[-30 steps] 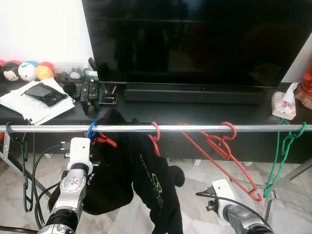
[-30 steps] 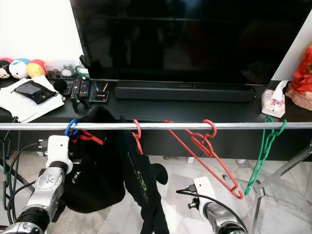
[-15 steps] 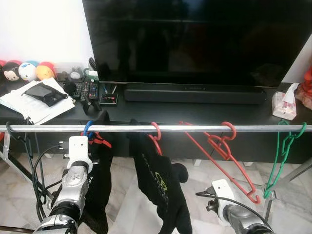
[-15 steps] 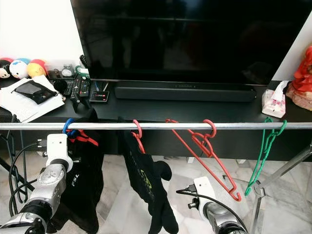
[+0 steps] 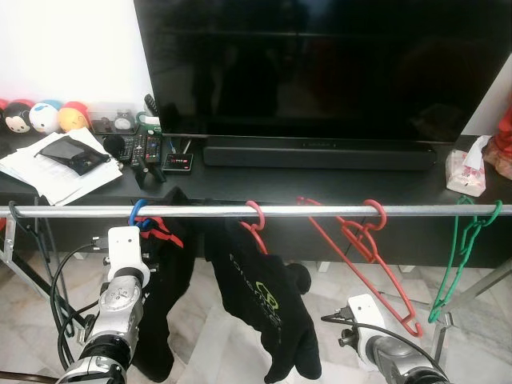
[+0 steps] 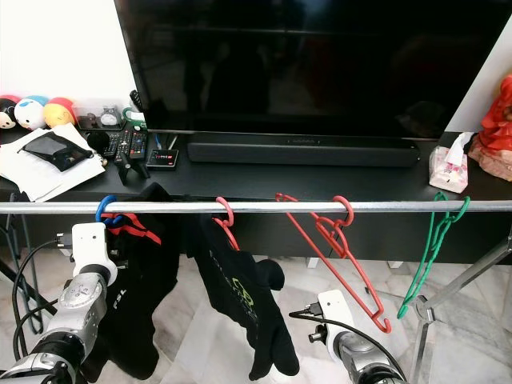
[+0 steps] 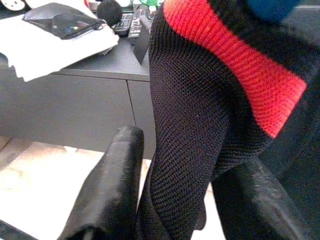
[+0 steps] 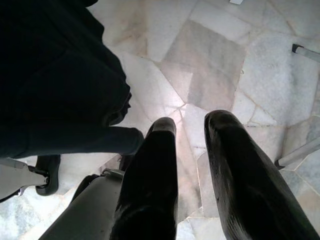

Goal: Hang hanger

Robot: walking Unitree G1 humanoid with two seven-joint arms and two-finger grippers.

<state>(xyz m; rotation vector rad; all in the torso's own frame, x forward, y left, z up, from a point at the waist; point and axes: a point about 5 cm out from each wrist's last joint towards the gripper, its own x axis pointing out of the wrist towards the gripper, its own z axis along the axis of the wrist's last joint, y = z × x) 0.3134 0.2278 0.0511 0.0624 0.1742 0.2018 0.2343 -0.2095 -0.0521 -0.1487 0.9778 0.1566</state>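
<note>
Rail: a silver metal clothes rail [image 5: 304, 210] runs level across the scene, in front of a black TV worktop [image 5: 336, 186].
Task hanger: a blue plastic hanger hook [image 5: 138, 214] sits over the rail near its left end; a black knitted garment with a red band [image 7: 210, 110] hangs from it.
Left gripper: the left gripper [image 7: 185, 200] is raised just below the blue hook; its two black fingers [image 7: 112, 185] stand apart with the black knit fabric hanging between them. Whether they press on the cloth cannot be told.
Right gripper: the right gripper [image 8: 192, 175] hangs low and points at the pale marble floor [image 8: 210, 60]; its fingers are spread with a bare gap between them, gripping nothing.
Other hangers: a red plastic hanger carrying a black shirt with a green logo [image 5: 268, 296] hangs to the right of the blue hook; further right a bare red plastic hanger [image 5: 364, 248] hangs tilted; near the right end a green plastic hanger [image 5: 460, 248] hangs on the rail.
Worktop: a large black television [image 5: 320, 64], a black soundbar [image 5: 320, 156], loose white papers [image 5: 52, 172], round plush toys [image 5: 44, 116] and a tissue pack [image 5: 466, 172].
</note>
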